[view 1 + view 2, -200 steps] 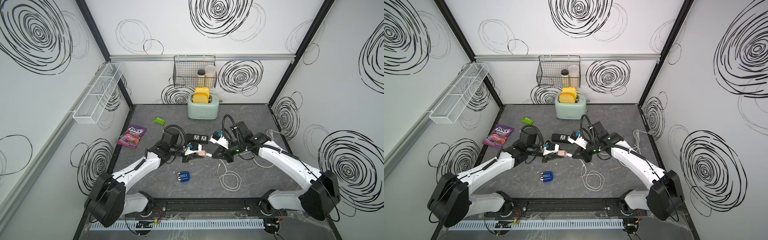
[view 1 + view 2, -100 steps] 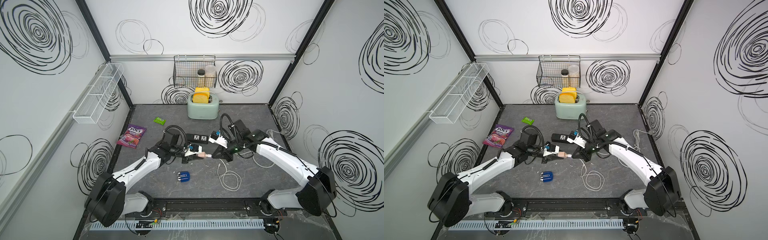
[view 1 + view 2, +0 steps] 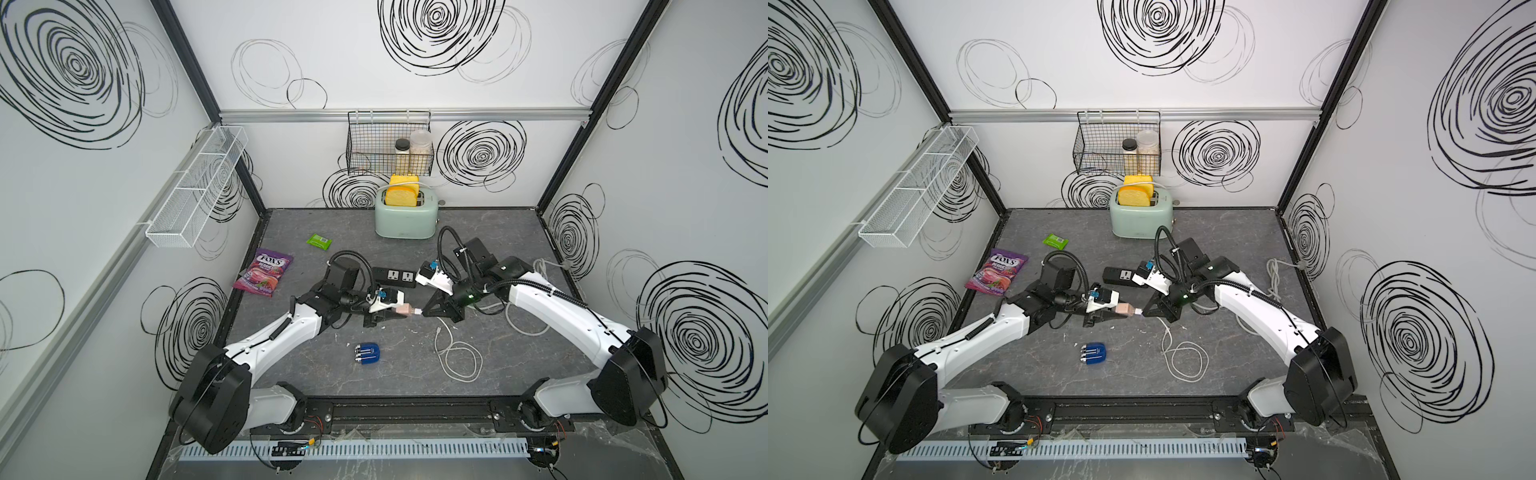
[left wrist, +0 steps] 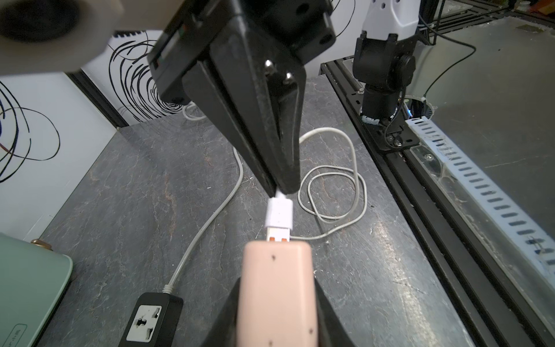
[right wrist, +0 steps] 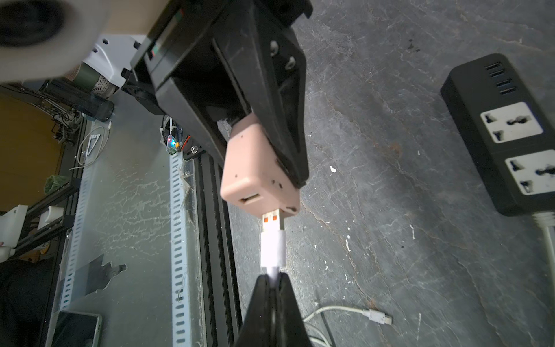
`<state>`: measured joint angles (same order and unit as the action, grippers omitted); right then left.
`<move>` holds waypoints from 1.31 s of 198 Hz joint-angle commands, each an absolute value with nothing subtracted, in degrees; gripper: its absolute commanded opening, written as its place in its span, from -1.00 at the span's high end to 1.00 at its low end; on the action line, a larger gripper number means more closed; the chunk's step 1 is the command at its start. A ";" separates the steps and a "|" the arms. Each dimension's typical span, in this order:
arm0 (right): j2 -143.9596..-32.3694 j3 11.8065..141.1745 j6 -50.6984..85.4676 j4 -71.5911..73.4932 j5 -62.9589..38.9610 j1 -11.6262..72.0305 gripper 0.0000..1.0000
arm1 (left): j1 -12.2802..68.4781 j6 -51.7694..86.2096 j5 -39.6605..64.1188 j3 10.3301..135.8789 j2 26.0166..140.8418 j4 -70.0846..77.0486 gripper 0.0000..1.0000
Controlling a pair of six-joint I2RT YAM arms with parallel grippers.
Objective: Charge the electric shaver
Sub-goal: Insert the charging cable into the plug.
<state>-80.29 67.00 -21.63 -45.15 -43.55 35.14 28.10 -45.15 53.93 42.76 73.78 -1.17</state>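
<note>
Your left gripper is clamping the pale-pink cube-shaped plastic adapter btwn both jaws, holding it above the grey stone-look tabletop. Your right gripper is facing it tip to tip, jaws together & pinching the thin neck of the white USB plug w/ orange tongue. The plug's metal end is touching the adapter's face beside an open port; how deep it's sitting, you can't tell.

The thin white cable is trailing from the right gripper down to the tabletop & lying in loose loops; its small free connector is lying on the surface.

The glossy dark-blue electric shaver w/ silver foil strips is lying flat on the tabletop, nearer the front rail than both grippers, well apart from them & just left of the cable loops. The black pwr strip w/ white sockets is lying behind the grippers.

Containers: the black wire basket is hanging on the back-wall rail & holding 2 jars side by side at its right end, a dark-lidded jar & a pale-lidded jar. Below it the mint-green toaster is carrying yellow slices upright in its slots. The white mesh 3-compartment tray is hanging on the left wall. A purple candy bag & a small green packet are lying on the tabletop's left side.
</note>
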 commanded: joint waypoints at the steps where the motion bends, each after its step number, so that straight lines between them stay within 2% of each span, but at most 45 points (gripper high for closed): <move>1: -80.95 69.61 -22.95 -46.43 -45.85 35.96 1.00 | 28.36 -45.18 55.56 44.38 72.95 2.85 1.00; 128: -83.78 68.82 -20.67 -34.86 -51.39 36.69 1.00 | 32.75 -44.93 59.55 47.81 73.76 2.82 1.00; 171: -83.71 68.13 -18.65 -34.95 -50.62 36.99 1.00 | 32.17 -41.39 57.07 46.38 73.54 9.27 1.00; 191: -81.12 66.65 -13.05 -36.07 -46.92 34.01 0.72 | 29.43 -39.46 54.36 45.01 73.48 11.00 1.00; 205: -77.93 64.51 -7.69 -35.11 -46.95 31.09 0.37 | 27.22 -37.02 52.59 43.85 73.52 13.34 1.00; 223: -72.04 61.20 -0.40 -31.76 -47.38 29.67 0.04 | 25.10 -33.39 49.83 43.03 74.03 15.57 1.00; 247: -61.47 51.52 15.63 -13.27 -45.66 31.02 -0.32 | 24.29 -28.42 46.25 43.36 75.50 17.34 1.00; 259: -56.29 45.57 25.22 -1.12 -42.27 32.33 -0.62 | 24.43 -25.57 46.01 44.08 76.38 17.79 1.00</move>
